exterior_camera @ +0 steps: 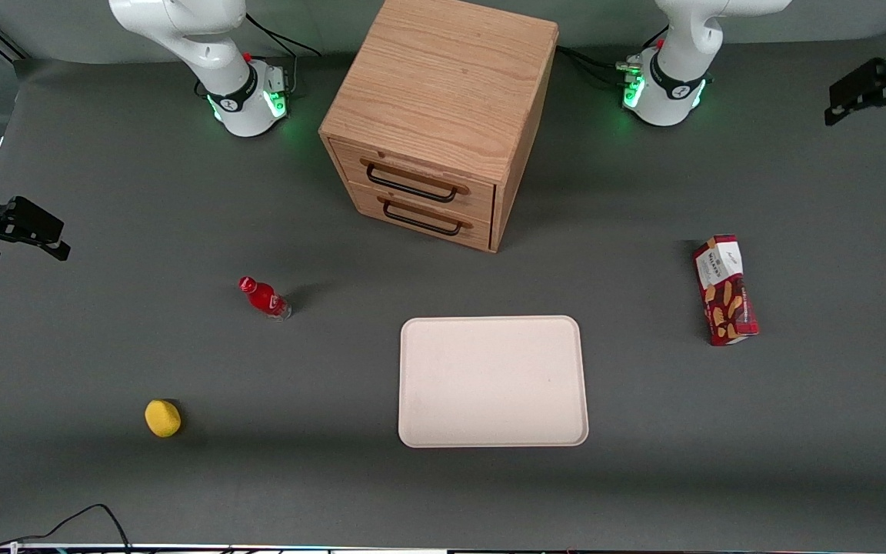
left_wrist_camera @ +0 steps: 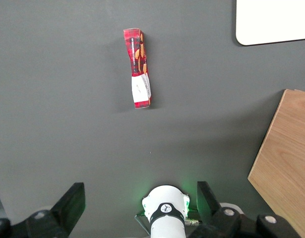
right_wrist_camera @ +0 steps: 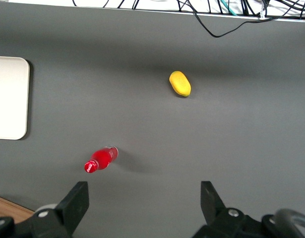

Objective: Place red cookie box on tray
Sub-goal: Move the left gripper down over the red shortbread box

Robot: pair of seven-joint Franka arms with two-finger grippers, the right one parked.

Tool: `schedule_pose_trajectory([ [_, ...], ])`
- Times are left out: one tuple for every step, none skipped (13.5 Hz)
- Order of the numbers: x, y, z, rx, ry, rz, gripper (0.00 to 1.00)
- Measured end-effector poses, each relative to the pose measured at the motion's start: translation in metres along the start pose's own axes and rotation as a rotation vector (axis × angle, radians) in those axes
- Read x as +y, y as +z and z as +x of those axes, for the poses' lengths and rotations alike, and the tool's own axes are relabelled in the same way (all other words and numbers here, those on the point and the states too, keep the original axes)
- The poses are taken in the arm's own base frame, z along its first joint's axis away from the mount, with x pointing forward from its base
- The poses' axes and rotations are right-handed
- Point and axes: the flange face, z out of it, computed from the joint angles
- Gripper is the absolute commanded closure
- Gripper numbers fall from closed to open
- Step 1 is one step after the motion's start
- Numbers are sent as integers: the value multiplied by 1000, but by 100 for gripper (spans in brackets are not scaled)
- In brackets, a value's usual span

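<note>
Nearest the front camera, a yellow lemon-like fruit (exterior_camera: 162, 418) sits alone on the dark grey counter (exterior_camera: 720, 462), toward the parked arm's end. Beside it toward the middle lies the tray (exterior_camera: 493, 381), a flat cream-white rectangle with rounded corners and a low rim, bare inside, so the task has not yet been carried out.

A little farther from the camera, a small red bottle (exterior_camera: 264, 298) lies on its side between the fruit and the cabinet. Toward the working arm's end, well apart from the tray, the red cookie box (exterior_camera: 725, 290) lies flat on the counter. It is a long narrow dark-red carton with tan cookie pictures and a white label end pointing away from the camera. The label seems to read "Walkers", though the lettering is too small to be sure.

Farther still, a wooden two-drawer cabinet (exterior_camera: 443, 115) stands mid-counter, both drawers shut, each with a dark handle.

At the working arm's edge, the end effector (exterior_camera: 870, 96) hangs high above the counter, clear of everything. In the left wrist view its two fingers (left_wrist_camera: 73, 203) stand wide apart, holding nothing. The box lies unobstructed, which should allow a grasp across its narrow width.
</note>
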Motion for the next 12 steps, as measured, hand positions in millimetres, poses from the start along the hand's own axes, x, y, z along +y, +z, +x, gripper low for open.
schedule_pose_trajectory([
  [2,1,2,-4,6,1,0],
  [3,4,4,-9,14,2,0],
  [3,6,6,-14,19,2,0],
  [3,9,9,-21,21,2,0],
  [2,16,15,-35,20,1,0],
  [0,29,27,-39,19,2,0],
  [-2,51,46,-26,19,5,0],
  [-4,82,67,-7,22,8,0],
  [-4,123,89,7,26,12,0],
  [-4,167,107,20,29,16,0],
  [-5,211,123,31,29,20,0],
  [-9,254,136,53,31,25,0],
])
